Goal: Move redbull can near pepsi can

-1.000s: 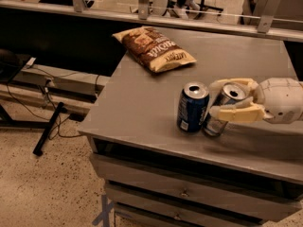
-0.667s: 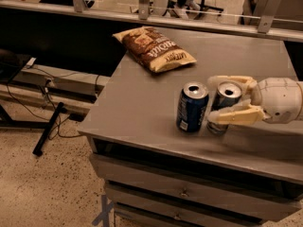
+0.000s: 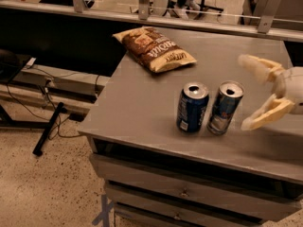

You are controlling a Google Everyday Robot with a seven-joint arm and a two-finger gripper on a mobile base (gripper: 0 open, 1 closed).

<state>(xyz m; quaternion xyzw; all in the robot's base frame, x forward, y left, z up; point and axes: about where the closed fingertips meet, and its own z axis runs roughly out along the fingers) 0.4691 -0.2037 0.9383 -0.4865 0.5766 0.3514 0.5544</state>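
Observation:
The slim blue-and-silver redbull can (image 3: 225, 108) stands on the grey table (image 3: 137, 108), leaning slightly, just right of the wider dark blue pepsi can (image 3: 192, 107). A narrow gap separates the two cans. My gripper (image 3: 253, 92) is at the right, a little right of the redbull can and clear of it. Its cream fingers (image 3: 258, 68) are spread wide and hold nothing.
A brown chip bag (image 3: 154, 48) lies at the back of the table. A metal rail (image 3: 142, 18) runs behind the table. Drawers (image 3: 184, 190) are below the front edge. A floor stand and cables (image 3: 47, 126) are at the left.
The gripper has let go of the redbull can, opened wide and pulled back to the right. The redbull can now stands free beside the pepsi can.

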